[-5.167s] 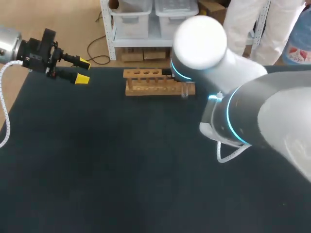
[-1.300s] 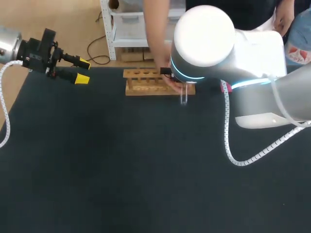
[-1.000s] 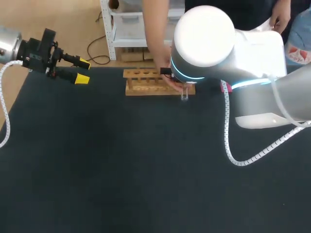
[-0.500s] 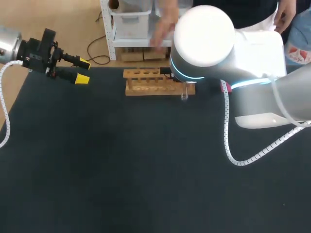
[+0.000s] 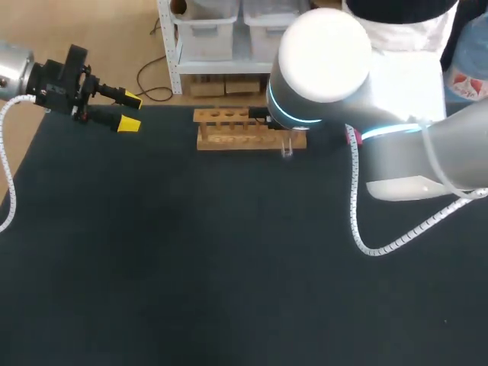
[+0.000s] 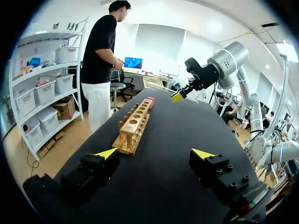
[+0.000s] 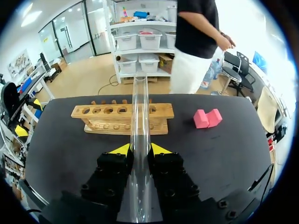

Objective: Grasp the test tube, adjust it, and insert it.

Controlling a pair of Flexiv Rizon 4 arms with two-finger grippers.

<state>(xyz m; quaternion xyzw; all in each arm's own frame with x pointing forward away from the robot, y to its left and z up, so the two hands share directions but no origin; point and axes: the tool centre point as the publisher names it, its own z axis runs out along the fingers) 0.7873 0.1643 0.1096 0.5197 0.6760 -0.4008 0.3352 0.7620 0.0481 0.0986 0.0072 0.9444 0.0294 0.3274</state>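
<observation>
Head view: the right arm (image 5: pixel 324 65) covers most of the right jaws. It also hides most of the test tube (image 5: pixel 287 149) save a short glint of glass, the right end of the rack (image 5: pixel 229 136), and nearly all of the pink block (image 5: pixel 351 137). Right wrist view: the tube shows plainly between the finger bodies; left wrist view: tube too small to make out.

Bright even light (glare whitens right arm (image 5: pixel 320 46)), shadows seemingly faint.
</observation>
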